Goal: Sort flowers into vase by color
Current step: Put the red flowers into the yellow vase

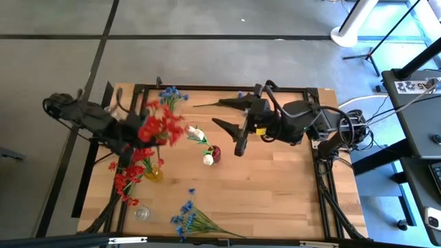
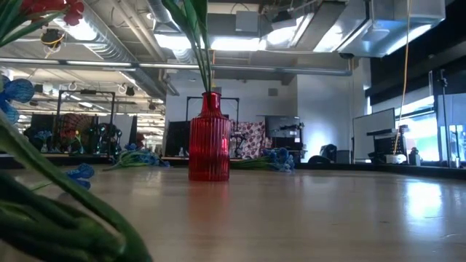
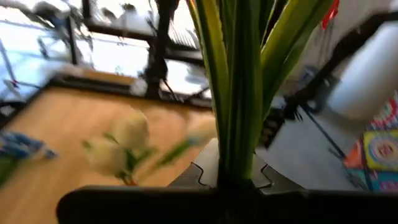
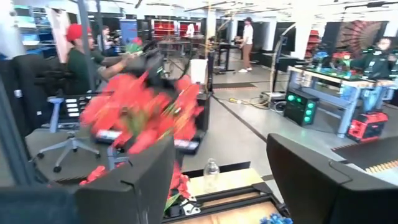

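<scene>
Left gripper [image 1: 131, 141] is clamping together on the green stems of a red bunch [image 1: 161, 127], carrying it above the left half of the table [image 1: 275, 186]; the left wrist view is showing those stems rising straight out from between its fingers. Right gripper [image 1: 231, 117] is hanging with jaws apart and nothing in them, above the table's middle toward the far edge, just right of the red vase [image 1: 216, 153].

Step in hand, as I judge it: transporting the red bunch to a vase. The amber vase [image 1: 153, 172], near the left edge, is already holding red blooms [image 1: 127, 176], so it is looking like the red destination. Next move is calling for swinging the stems upright over that neck, lowering until the ends are entering, then releasing; the risk is catching the blooms already standing there.

Containers:
1. Red vase, table centre: holding white tulips [image 1: 200, 141].
2. Amber vase: holding red sprigs, drooping toward the left edge.
3. Small clear vase [image 1: 142, 213], near the front-left corner: nothing showing in it.

Unsorted: 1 blue bunch [image 1: 189, 219] is lying at the front edge, 2 more blue bunches [image 1: 172, 94] at the far edge.
</scene>
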